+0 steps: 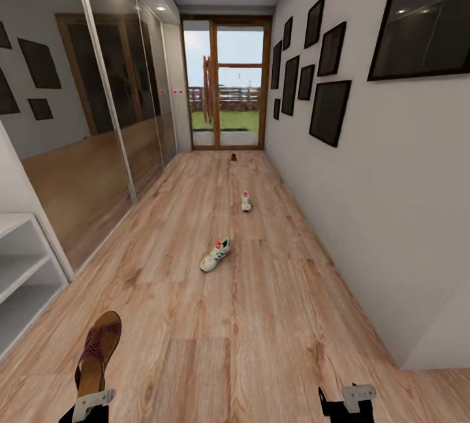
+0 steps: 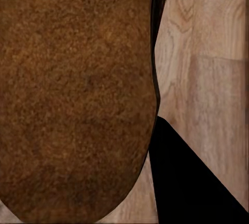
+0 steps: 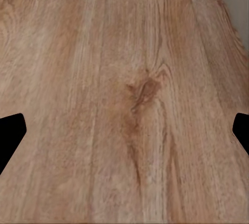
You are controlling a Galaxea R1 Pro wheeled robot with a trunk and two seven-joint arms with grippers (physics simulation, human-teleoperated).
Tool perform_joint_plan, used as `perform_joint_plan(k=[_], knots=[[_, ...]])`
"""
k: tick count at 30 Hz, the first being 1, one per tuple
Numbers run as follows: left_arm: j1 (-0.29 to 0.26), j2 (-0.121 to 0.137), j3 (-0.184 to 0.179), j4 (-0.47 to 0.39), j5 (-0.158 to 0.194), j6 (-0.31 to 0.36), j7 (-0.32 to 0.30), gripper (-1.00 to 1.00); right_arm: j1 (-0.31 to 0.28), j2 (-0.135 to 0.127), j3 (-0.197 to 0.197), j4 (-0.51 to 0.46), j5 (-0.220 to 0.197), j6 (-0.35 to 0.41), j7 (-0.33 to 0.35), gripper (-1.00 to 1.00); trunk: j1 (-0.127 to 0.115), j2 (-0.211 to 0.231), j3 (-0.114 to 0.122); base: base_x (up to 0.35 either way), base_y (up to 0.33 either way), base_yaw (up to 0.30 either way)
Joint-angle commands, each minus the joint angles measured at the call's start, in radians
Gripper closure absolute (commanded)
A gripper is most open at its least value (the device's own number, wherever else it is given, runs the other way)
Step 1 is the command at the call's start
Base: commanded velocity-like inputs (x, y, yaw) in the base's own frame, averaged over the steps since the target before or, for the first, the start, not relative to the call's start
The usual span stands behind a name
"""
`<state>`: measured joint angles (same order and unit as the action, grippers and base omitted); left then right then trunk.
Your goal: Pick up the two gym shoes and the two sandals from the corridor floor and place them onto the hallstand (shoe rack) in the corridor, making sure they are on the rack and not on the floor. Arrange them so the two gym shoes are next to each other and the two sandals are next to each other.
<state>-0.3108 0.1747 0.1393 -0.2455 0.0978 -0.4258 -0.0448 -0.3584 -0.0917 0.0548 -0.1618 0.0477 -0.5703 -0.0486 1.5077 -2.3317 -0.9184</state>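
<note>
1. Wood-plank corridor floor (image 1: 274, 318) runs to a glass door (image 1: 226, 83) at 12 o'clock.
2. Left gripper (image 1: 91, 403) clamps 1 sandal (image 1: 98, 348); right gripper (image 1: 347, 402) spread, empty.
3. 2 gym shoes (image 1: 216, 254) (image 1: 246, 202) lie at 12 o'clock; second sandal (image 1: 233, 157) farthest.

My left gripper (image 1: 91, 403) sits low at the bottom edge of the head view, closed on a sandal (image 1: 98, 351) that sticks forward and up from it — in the left wrist view the sandal's brown sole (image 2: 72, 94) presses close to the camera, with one dark finger (image 2: 187, 182) beside it. My right gripper (image 1: 349, 400) hangs low on the other side, jaws spread wide — its two dark fingertips (image 3: 10, 136) sit at opposite edges of the right wrist view, nothing between them.
</note>
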Motion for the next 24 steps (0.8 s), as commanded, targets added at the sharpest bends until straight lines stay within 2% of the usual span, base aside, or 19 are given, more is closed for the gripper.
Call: perform_joint_plan(k=[1,10,24], knots=[[-0.001,0.000,0.000,0.001,0.007,-0.002,-0.004,1.00,-0.001,0.000,0.005,0.001,0.004,-0.002,-0.005,-1.00,0.000,0.000,-0.001,0.295,-0.139,0.000],[-0.001,0.000,0.000,0.000,0.007,-0.002,-0.004,1.00,-0.001,0.000,0.005,0.001,0.004,-0.002,-0.005,-1.00,0.000,0.000,-0.001,0.289,-0.149,0.033],[-0.001,0.000,0.000,0.000,0.007,-0.002,-0.004,1.00,-0.001,0.000,0.005,0.001,0.004,-0.002,-0.005,-1.00,0.000,0.000,-0.001,0.280,-0.167,0.258]])
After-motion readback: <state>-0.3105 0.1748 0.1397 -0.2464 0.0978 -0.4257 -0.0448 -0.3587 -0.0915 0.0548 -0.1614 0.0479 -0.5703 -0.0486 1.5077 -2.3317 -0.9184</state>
